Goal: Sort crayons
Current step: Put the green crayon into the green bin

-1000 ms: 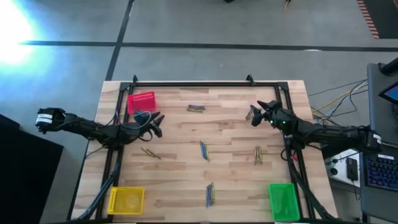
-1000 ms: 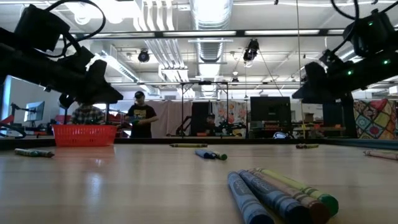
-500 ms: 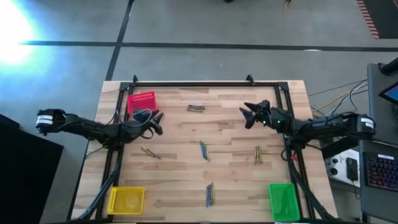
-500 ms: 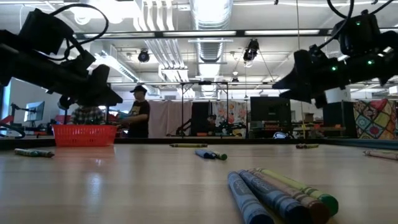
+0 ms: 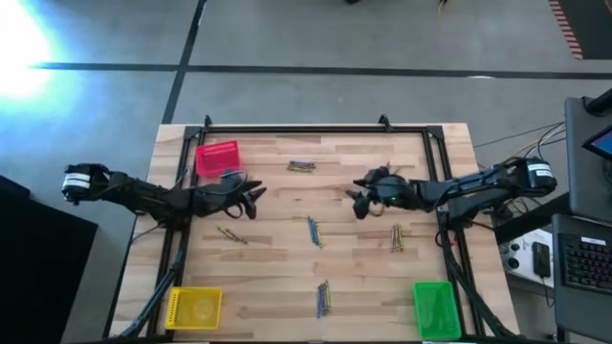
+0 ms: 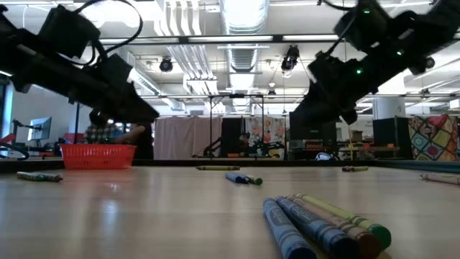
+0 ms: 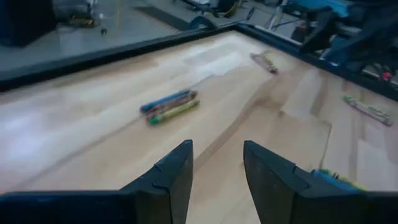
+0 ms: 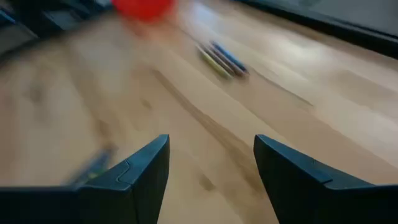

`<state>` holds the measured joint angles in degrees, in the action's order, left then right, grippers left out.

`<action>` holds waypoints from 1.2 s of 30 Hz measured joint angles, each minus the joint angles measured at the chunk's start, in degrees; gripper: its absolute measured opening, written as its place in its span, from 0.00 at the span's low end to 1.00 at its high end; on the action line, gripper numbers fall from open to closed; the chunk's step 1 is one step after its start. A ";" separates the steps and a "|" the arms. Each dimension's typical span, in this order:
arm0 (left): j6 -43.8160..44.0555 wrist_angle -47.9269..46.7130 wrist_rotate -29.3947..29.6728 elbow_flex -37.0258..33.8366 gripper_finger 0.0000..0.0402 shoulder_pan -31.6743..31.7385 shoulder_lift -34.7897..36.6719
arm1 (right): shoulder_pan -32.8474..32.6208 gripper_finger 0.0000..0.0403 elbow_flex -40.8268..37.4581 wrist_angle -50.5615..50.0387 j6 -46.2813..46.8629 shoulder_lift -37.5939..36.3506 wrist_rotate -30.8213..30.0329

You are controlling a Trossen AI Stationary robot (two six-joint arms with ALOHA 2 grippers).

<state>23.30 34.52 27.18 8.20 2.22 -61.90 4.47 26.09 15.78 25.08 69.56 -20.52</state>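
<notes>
Crayons lie on the wooden table in small clusters: one at the far middle (image 5: 301,166), one at the centre (image 5: 313,230), one at the left (image 5: 229,235), one at the right (image 5: 397,239), one at the near middle (image 5: 323,299). My left gripper (image 5: 253,199) is open and empty above the table, left of centre; its wrist view (image 7: 217,180) looks at the far-middle cluster (image 7: 169,106). My right gripper (image 5: 359,203) is open and empty, right of the centre cluster; its wrist view (image 8: 211,174) shows a crayon cluster (image 8: 222,59) ahead.
A red bin (image 5: 218,158) stands at the far left, a yellow bin (image 5: 194,308) at the near left corner, a green bin (image 5: 435,309) at the near right. A black frame (image 5: 306,131) runs along the table's edges. People stand in the room behind (image 6: 100,133).
My right gripper has gone toward the table's left edge and a little toward the near edge, tipping downward, and now hangs closer to the centre crayons. My left gripper has gone a little toward the table's right and near edges. No crayon has moved.
</notes>
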 joint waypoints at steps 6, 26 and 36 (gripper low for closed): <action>-2.79 -11.70 -2.68 6.93 0.31 -0.02 -0.19 | 0.92 0.56 11.71 -28.47 -3.49 1.48 -5.48; -10.82 -29.52 3.41 13.80 0.31 0.74 -5.26 | 29.72 0.56 18.13 -59.00 -14.54 -0.09 13.40; -6.70 -52.61 3.74 30.52 0.31 0.83 -7.66 | 34.87 0.56 17.33 -59.03 0.54 4.08 8.51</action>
<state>16.60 -18.09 30.92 38.72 3.05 -69.56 39.34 43.42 -43.25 25.62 73.64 -12.01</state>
